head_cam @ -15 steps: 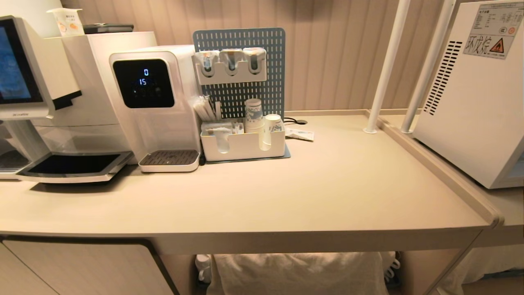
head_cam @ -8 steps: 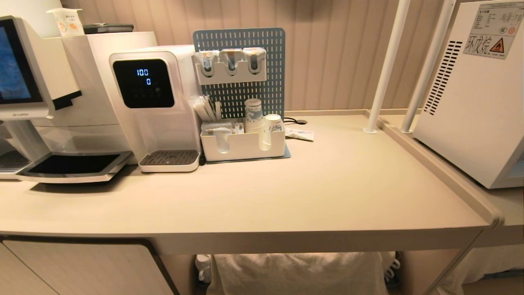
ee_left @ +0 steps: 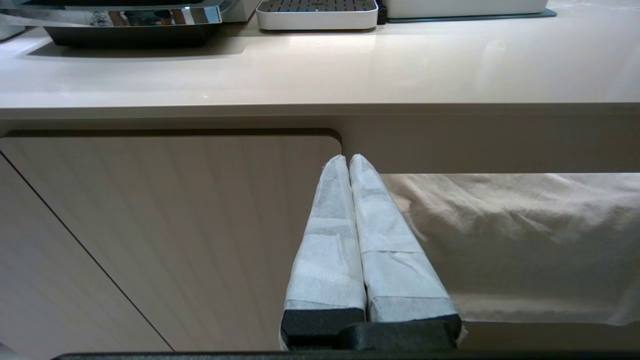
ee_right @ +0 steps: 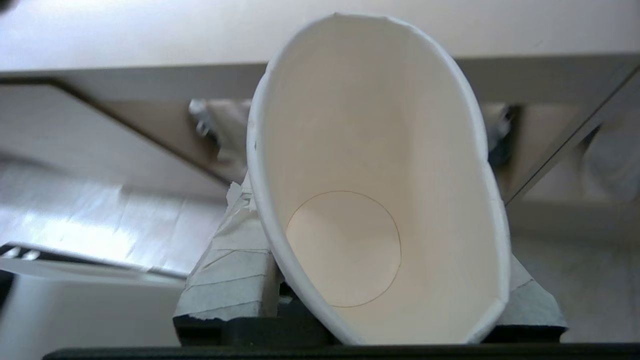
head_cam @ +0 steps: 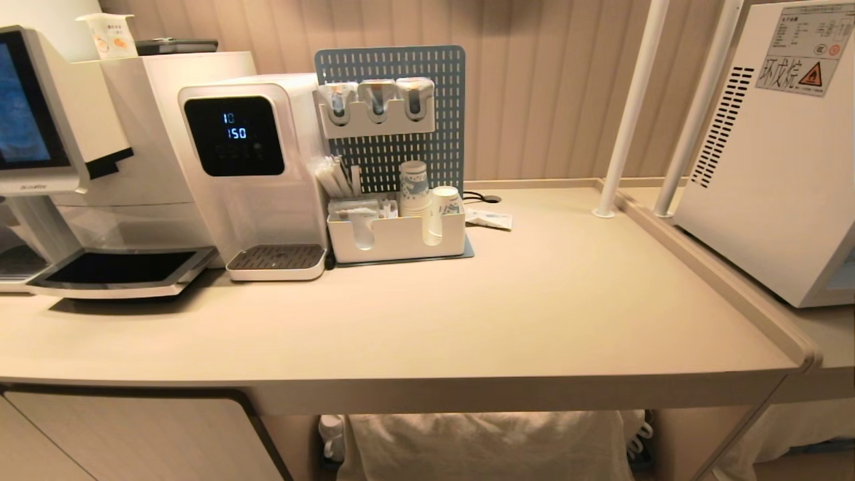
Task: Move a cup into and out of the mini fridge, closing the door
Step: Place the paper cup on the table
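Right gripper (ee_right: 372,280): below the worktop's front edge, out of the head view. Its taped fingers (ee_right: 232,272) are clamped on either side of the cup (ee_right: 370,165), near its rim. The cup is squeezed oval, its mouth facing the wrist camera, its inside white and empty. Its outer print is not visible.

Left gripper (ee_left: 348,159): also below the worktop (head_cam: 521,314), in front of a cabinet door (ee_left: 165,235) and level with that door's upper corner. Its two taped fingers are pressed together with nothing between them. A pale cloth (ee_left: 510,235) hangs under the worktop just beside it.

Worktop, front to middle: bare surface, neither arm over it in the head view.

Worktop, rear left: a coffee machine (head_cam: 73,160) at the left edge, its black tray (head_cam: 120,270) projecting forward. Next to it stands a water dispenser (head_cam: 257,167) with a lit display and a drip tray (head_cam: 277,260) at its foot.

Worktop, rear centre: a white caddy (head_cam: 397,237) touching the foot of a blue pegboard (head_cam: 394,120). Stacked cups (head_cam: 414,187) stand in the caddy. A sachet (head_cam: 491,219) lies just right of it.

Right edge: two white poles (head_cam: 631,110) rise at the rear right corner. Beyond the raised lip, on the adjoining surface, stands the fridge (head_cam: 775,153), showing its white vented side and a warning label. Its door is outside the views, so whether it is open cannot be told.
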Robot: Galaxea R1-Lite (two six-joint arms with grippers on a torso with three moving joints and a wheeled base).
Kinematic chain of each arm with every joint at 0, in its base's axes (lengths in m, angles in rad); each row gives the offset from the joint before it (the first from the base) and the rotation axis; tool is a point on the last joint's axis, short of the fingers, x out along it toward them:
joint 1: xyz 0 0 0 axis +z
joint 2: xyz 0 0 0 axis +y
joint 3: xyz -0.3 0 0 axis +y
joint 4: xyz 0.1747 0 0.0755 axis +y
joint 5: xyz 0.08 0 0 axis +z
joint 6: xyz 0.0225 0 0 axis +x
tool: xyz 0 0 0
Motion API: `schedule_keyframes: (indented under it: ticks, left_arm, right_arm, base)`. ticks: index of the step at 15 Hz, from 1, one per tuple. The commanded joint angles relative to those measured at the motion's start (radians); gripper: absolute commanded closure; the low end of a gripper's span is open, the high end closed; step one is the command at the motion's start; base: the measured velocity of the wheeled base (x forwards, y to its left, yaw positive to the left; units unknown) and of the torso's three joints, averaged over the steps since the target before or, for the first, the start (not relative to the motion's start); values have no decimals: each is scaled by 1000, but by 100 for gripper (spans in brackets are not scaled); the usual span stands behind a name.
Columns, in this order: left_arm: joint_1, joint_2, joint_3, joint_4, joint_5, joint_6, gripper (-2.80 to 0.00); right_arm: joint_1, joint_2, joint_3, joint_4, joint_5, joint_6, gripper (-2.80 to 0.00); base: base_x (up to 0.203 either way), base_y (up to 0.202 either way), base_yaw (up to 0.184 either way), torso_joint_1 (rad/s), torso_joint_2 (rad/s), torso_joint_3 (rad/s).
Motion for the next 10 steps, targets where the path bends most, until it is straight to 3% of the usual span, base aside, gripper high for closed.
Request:
schedule_keyframes:
  ticks: [1, 4, 8, 10]
  left_arm:
    - [0, 0, 0, 0, -1, -1, 0]
    - [0, 0, 0, -1, 0, -1, 0]
    - [0, 0, 0, 0, 0, -1, 0]
    - [0, 0, 0, 0, 0, -1, 0]
  right_arm:
    - [33, 370, -145, 62, 30, 29, 0]
    - [75, 641, -230, -61, 68, 26, 0]
    - [123, 946, -256, -508, 66, -24, 0]
    - [152, 1074, -262, -722, 12, -113, 0]
  base:
    - [0, 0, 0, 0, 0, 0]
    - [0, 0, 0, 0, 0, 0]
    - [0, 0, 0, 0, 0, 0]
    - [0, 0, 0, 0, 0, 0]
